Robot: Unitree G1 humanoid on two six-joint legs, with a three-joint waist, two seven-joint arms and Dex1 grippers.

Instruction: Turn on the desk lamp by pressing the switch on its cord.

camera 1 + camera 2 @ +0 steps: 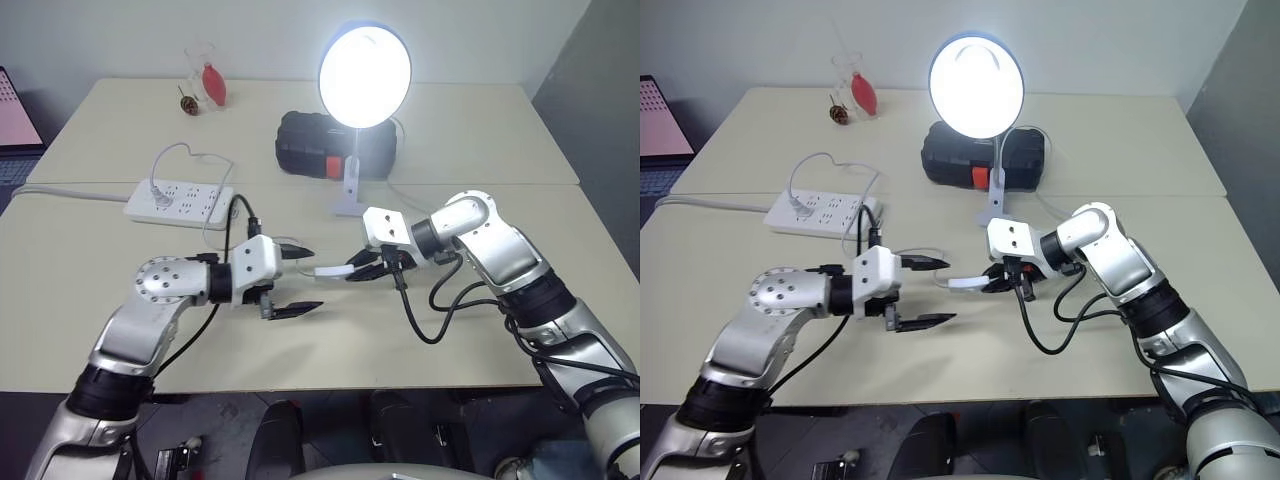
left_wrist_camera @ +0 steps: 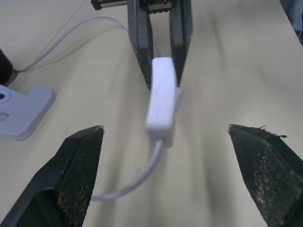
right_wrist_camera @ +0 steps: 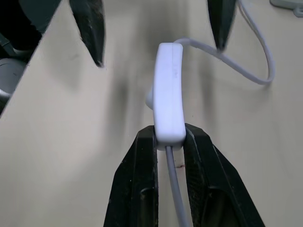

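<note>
1. Two beige tables (image 1: pixel 300 340) pushed together under a pale wall; laptop screen (image 1: pixel 15 110) at the far left edge.
2. Black case (image 1: pixel 310 143) near the middle of the far table, white power strip (image 1: pixel 180 202) to its left.
3. Desk lamp (image 1: pixel 364 75) upright in front of the case, shade facing the robot and glowing bright, so judged already switched on.
4. Right gripper (image 3: pixel 169 142) clamped on one end of the switch (image 3: pixel 169 90), probably holding it up off the table so it can be pressed from the sides.
5. Left gripper (image 1: pixel 296 280) spread wide, empty, its black fingers (image 2: pixel 78 165) apart on either side of the switch's free end without touching; judged let go after a squeeze.
6. Switch lying between the two grippers in front of the lamp base, long axis running from one gripper to the other, free end toward the left gripper.
7. Cord (image 2: pixel 142 177) leaving both ends of the switch, curving off across the table.
</note>
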